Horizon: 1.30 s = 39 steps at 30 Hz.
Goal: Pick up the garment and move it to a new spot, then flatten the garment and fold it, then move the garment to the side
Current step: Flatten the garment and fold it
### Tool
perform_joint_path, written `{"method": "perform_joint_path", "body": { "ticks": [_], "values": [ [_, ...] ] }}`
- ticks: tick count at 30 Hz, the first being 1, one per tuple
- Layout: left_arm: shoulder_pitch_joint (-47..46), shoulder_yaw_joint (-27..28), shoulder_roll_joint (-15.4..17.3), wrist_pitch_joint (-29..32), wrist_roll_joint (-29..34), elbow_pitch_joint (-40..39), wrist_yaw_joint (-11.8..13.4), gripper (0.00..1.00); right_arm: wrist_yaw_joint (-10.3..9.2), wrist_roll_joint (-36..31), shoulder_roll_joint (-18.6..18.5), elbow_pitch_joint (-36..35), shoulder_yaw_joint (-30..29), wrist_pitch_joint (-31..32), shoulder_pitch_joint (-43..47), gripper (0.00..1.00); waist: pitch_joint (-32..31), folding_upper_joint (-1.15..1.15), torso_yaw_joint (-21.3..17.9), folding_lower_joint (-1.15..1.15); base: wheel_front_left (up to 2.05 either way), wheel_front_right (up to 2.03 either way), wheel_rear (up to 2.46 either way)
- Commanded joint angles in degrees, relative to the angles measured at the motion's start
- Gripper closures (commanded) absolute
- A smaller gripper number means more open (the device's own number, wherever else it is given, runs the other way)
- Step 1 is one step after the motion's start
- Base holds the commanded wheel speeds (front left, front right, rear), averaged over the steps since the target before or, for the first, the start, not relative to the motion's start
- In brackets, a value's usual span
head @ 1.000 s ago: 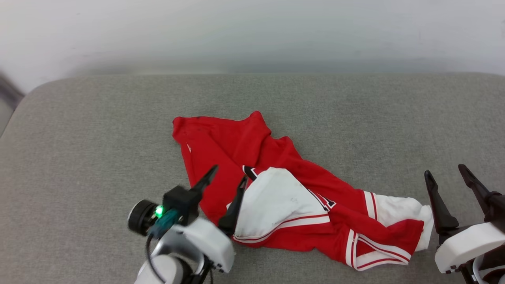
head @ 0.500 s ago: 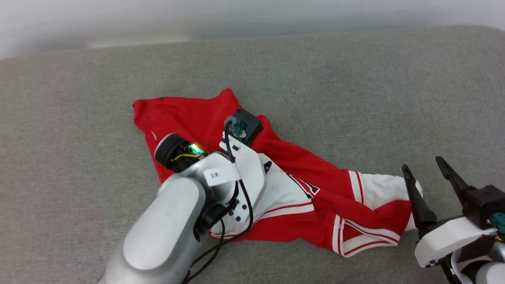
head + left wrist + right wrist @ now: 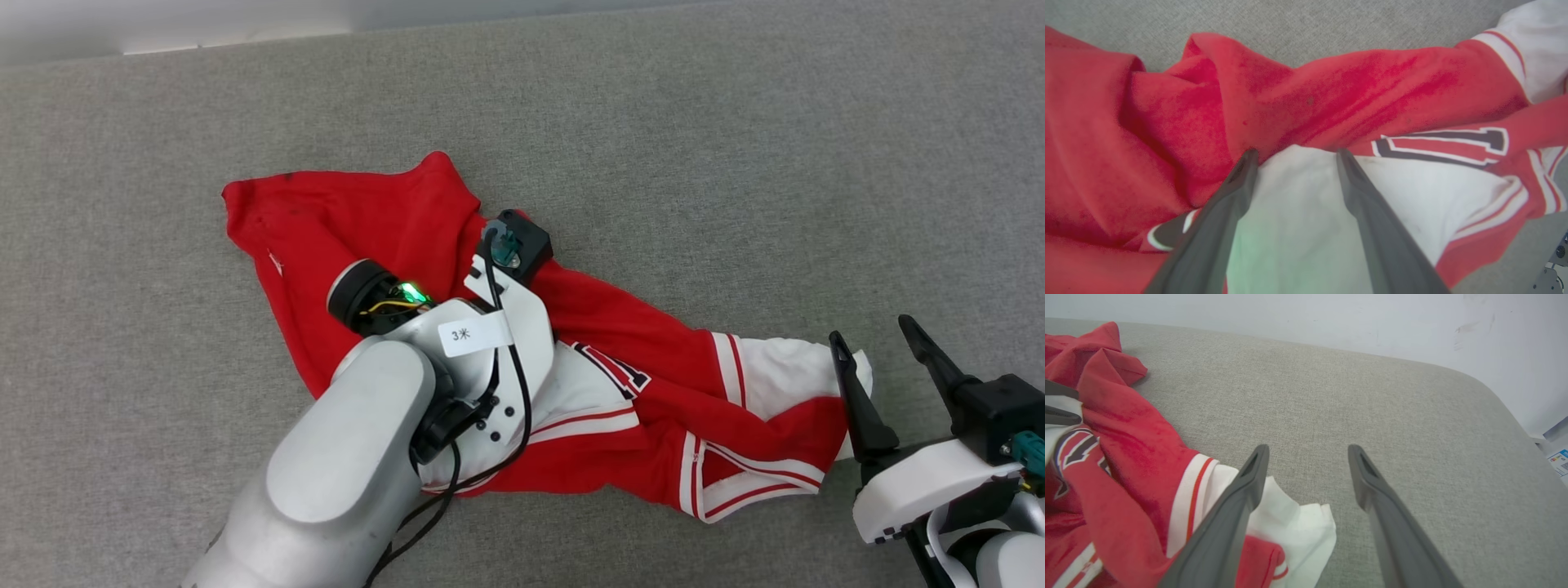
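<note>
Bare room: grey upholstery, white wall

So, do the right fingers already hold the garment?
No, the right fingers stand wide apart beside the garment, closed on nothing.

Grey fabric pad under my arms carried one item: the red-and-white garment, crumpled, lying near the middle.

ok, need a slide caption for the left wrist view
Left gripper open, fingertips at the edge of a white sleeve on the crumpled red T-shirt, grey cushion behind.
</note>
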Motion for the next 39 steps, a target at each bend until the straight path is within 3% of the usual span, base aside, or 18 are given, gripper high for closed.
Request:
{"method": "perform_joint_path", "body": {
  "ticks": [1, 10, 19, 32, 39],
  "values": [
    [-1.0, -0.3, -0.2, -0.6, -0.4, -0.1, -0.2, 1.0, -0.02, -0.2, 0.3, 0.1, -0.1, -0.1, -0.7, 0.0, 0.0, 0.0, 0.2, 0.0, 0.0, 0.0, 0.0],
    [-0.3, -2.4, -0.1, -3.5, -1.7, 1.3, -0.2, 1.0, -0.02, -0.5, -0.4, 0.5, -0.1, 0.8, -0.9, 0.0, -1.4, 0.0, 2.4, 0.0, 0.0, 0.0, 0.0],
    [1.1, -0.5, 0.3, -11.3, -1.4, 0.5, 1.3, 1.0, -0.02, -0.3, -1.2, 0.6, -0.4, 2.1, 0.9, 0.0, -5.2, 0.0, 5.9, 0.0, 0.0, 0.0, 0.0],
    [10.2, 8.7, 11.0, -20.2, -0.8, -13.7, 7.6, 1.0, -0.02, -0.2, -0.5, 2.2, -1.6, 3.9, 4.4, 0.0, -11.9, 0.0, 13.8, 0.0, 0.0, 0.0, 0.0],
    [22.7, 10.7, 16.4, -20.1, -2.9, -22.5, 9.3, 1.0, -0.02, -0.1, 0.3, 3.2, -1.4, 4.6, 5.5, 0.0, -13.9, 0.0, 16.3, 0.0, 0.0, 0.0, 0.0]
  ]
}}
